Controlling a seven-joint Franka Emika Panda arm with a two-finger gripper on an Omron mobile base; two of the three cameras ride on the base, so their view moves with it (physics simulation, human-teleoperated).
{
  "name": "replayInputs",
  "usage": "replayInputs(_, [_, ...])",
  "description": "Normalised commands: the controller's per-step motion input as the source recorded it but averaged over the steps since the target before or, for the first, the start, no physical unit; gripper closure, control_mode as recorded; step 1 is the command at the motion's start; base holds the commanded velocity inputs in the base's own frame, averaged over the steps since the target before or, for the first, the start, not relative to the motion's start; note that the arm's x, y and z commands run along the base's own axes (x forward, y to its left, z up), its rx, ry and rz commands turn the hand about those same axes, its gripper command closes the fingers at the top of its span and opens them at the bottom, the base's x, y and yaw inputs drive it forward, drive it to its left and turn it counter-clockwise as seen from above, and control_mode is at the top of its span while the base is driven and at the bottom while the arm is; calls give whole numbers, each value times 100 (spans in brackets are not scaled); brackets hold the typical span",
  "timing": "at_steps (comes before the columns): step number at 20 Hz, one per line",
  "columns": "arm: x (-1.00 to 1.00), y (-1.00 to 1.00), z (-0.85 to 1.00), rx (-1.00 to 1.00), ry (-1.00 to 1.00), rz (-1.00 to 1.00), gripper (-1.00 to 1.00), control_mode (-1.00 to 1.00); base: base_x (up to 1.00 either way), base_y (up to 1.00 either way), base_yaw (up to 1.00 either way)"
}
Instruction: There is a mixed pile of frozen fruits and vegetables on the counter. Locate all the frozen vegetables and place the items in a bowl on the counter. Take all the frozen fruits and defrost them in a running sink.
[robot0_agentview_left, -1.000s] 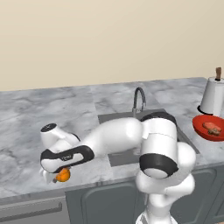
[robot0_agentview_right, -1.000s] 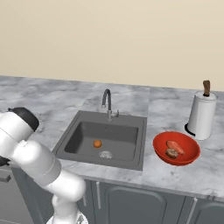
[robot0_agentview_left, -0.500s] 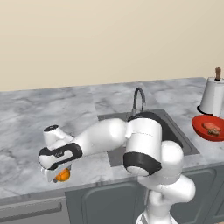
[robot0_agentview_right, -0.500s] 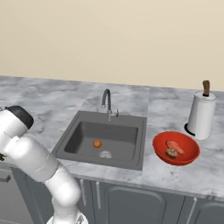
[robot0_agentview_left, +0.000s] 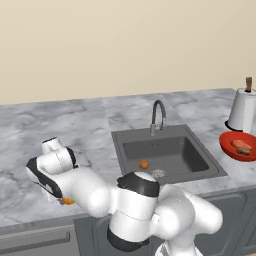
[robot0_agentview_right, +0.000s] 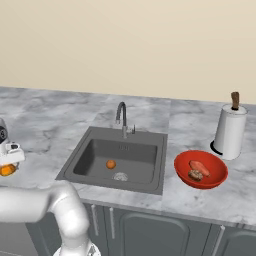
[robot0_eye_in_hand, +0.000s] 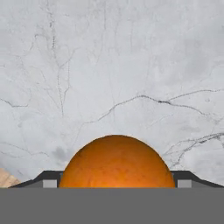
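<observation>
One orange ball (robot0_eye_in_hand: 117, 162) lies on the marble counter (robot0_agentview_left: 75, 125) near its front left edge, also seen as an orange ball (robot0_agentview_left: 67, 201) and an orange ball (robot0_agentview_right: 6, 170). My gripper (robot0_agentview_left: 61, 199) (robot0_agentview_right: 8, 164) (robot0_eye_in_hand: 117, 183) reaches down over it, and a fingertip (robot0_eye_in_hand: 50, 179) presses each side of the ball. A second orange ball (robot0_agentview_left: 144, 164) (robot0_agentview_right: 111, 164) rests in the sink (robot0_agentview_left: 195, 160) (robot0_agentview_right: 85, 160). The red bowl (robot0_agentview_left: 226, 145) (robot0_agentview_right: 182, 172) holds the reddish oblong piece (robot0_agentview_right: 200, 167) and the brown-beige lump (robot0_agentview_right: 195, 175).
A curved grey faucet (robot0_agentview_left: 157, 115) (robot0_agentview_right: 121, 117) stands behind the basin; no water shows. A white cylinder with a brown knob (robot0_agentview_left: 243, 110) (robot0_agentview_right: 230, 131) stands behind the bowl at the right. My white arm stretches low along the counter's front edge.
The arm's elbow has swung lower and toward the front. The jaws have narrowed onto the orange ball on the counter. The ball in the sink and the bowl have not moved.
</observation>
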Motion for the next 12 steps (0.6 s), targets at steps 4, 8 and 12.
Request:
replayInputs(4, [-5, -42, 53, 0, -3, -5, 100, -100, 0, 0, 0])
replayInputs(8, [0, -66, 40, 0, -1, -16, 100, -100, 0, 0, 0])
replayInputs(12, [1, -79, 14, 0, 1, -22, 100, -100, 0, 0, 0])
